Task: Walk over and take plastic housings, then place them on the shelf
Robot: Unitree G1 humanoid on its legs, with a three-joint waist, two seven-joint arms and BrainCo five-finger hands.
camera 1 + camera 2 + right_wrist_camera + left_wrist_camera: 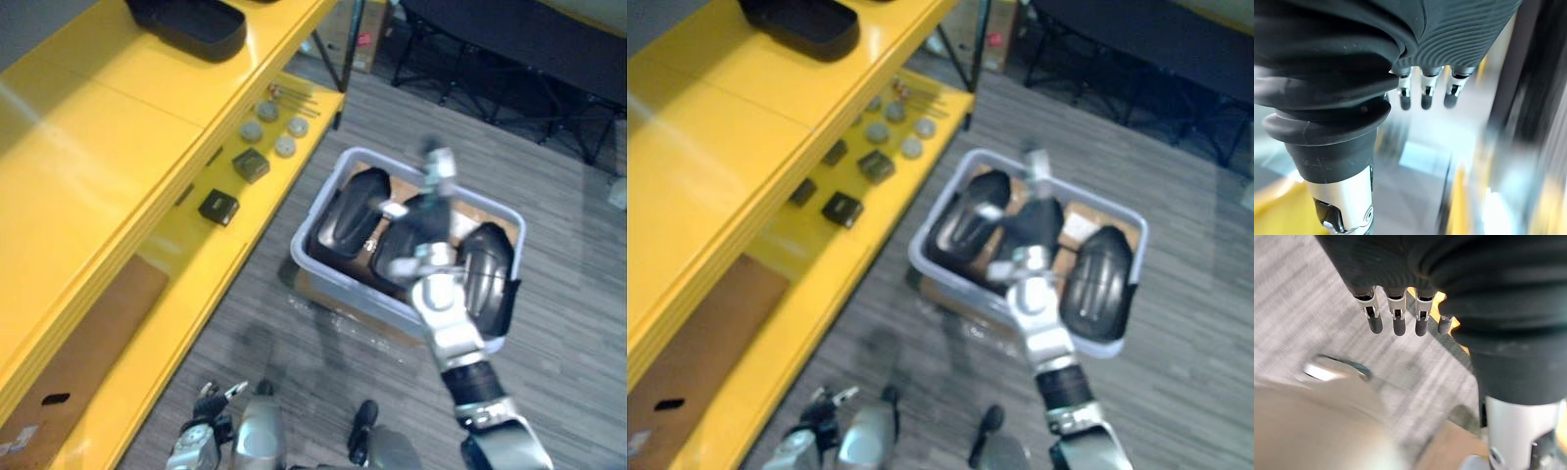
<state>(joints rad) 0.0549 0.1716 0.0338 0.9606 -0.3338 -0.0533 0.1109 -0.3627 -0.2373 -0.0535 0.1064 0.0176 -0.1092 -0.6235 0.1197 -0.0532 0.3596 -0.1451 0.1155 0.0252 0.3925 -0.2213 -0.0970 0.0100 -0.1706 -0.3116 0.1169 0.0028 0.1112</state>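
The right hand [427, 223] is hovering over the grey bin [312, 257] on the floor, where the dark plastic housings [353, 211] are lying side by side. Its fingers [1423, 95] are hanging straight, gripping nothing. The left hand [208, 401] is hanging low, fingers [1396, 318] loose too. Those glossy shells are looking light, stiff and probably slippery — a rim edge is looking like the safest hold. The right hand is covering the middle housing, so its shape is hard to make out.
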